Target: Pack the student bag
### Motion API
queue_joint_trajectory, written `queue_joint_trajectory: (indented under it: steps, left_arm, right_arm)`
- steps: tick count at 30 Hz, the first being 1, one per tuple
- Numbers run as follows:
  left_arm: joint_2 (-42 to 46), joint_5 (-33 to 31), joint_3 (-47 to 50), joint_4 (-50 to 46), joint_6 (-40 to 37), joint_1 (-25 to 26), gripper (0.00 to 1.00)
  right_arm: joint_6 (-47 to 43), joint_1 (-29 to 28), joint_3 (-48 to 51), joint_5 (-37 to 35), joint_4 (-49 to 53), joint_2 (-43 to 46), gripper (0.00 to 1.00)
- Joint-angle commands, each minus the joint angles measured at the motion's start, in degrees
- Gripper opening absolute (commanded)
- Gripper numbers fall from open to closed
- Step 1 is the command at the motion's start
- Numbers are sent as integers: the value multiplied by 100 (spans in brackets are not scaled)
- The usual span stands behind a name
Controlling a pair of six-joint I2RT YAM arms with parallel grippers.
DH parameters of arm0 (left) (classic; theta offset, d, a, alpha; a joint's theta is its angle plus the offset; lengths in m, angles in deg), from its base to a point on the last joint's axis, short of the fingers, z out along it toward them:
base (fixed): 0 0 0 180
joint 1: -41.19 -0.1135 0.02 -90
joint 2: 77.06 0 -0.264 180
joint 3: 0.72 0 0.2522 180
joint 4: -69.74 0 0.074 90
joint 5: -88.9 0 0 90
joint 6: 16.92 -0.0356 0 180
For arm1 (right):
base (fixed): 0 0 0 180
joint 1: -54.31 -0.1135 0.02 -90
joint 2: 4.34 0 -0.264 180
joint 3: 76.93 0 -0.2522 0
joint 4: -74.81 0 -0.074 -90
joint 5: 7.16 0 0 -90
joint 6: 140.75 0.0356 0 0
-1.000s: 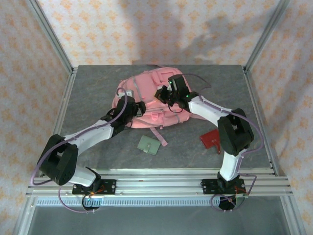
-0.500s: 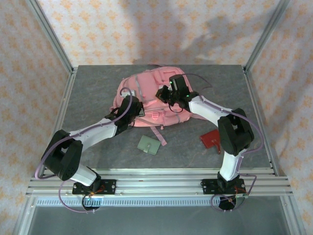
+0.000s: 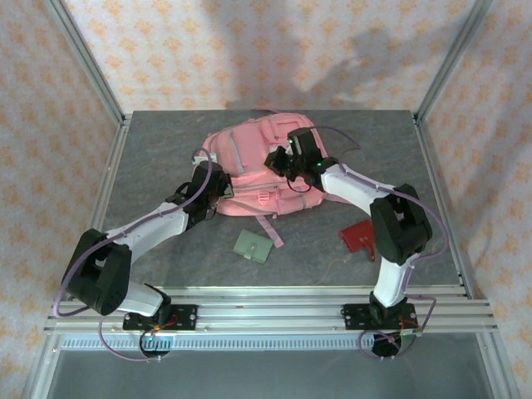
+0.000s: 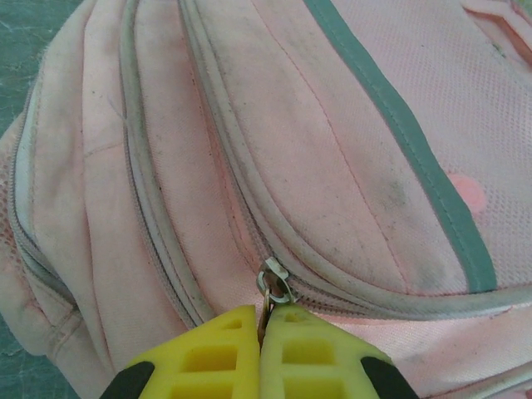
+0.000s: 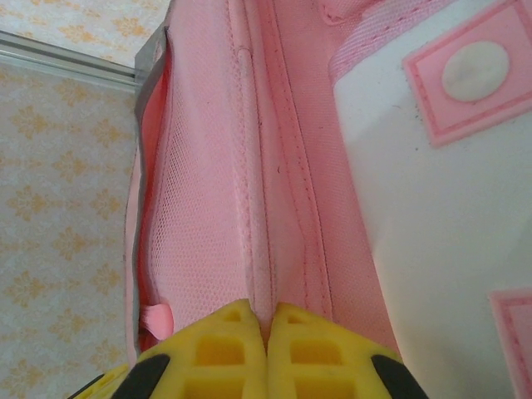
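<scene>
Where the camera looks down from above, the pink backpack (image 3: 253,166) lies at the far middle of the grey surface (image 3: 150,158), with the left gripper (image 3: 214,177) at its left side and the right gripper (image 3: 277,158) on its top. A green wallet (image 3: 253,246) and a small red item (image 3: 359,237) lie nearer, apart from it. At the left wrist, the yellow fingers (image 4: 208,349) are pinched together on a metal zip pull (image 4: 274,283). At the right wrist, the fingers (image 5: 208,345) clamp a ridge of the backpack's pink fabric.

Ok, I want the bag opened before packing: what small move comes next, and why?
Probably draw the left tool along the zipper track: it is shut on the metal zipper pull of the large pink fabric backpack, while the right tool pinches a fabric fold, bracing it.
</scene>
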Motion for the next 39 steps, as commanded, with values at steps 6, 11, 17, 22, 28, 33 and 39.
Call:
queue_joint_trajectory:
  steps: [6, 11, 17, 22, 28, 33, 39]
  left_arm:
    - [-155, 380, -53, -443, -390, 657, 0]
    - [-755, 756, -599, -233, -386, 1308, 0]
    - [-1474, 891, -1370, -48, -293, 1682, 0]
    - [-1671, 900, -1598, -50, -272, 1684, 0]
    - [-1661, 924, -1631, -149, -321, 1684, 0]
    - [-1596, 925, -1595, -144, -311, 1684, 0]
    - [-1528, 890, -1542, -119, -279, 1684, 0]
  right_arm:
    - [-518, 665, -540, -326, -40, 180, 0]
    - [-749, 988, -1145, -466, 408, -110, 0]
    - [-741, 1080, -1232, -576, 719, -125, 28]
    - [-447, 1015, -134, -334, 464, 561, 45]
    - [-78, 821, 1197, -388, 86, 1462, 47]
    - [151, 621, 1456, -180, -168, 1394, 46]
    - [382, 378, 1286, -178, -221, 914, 46]
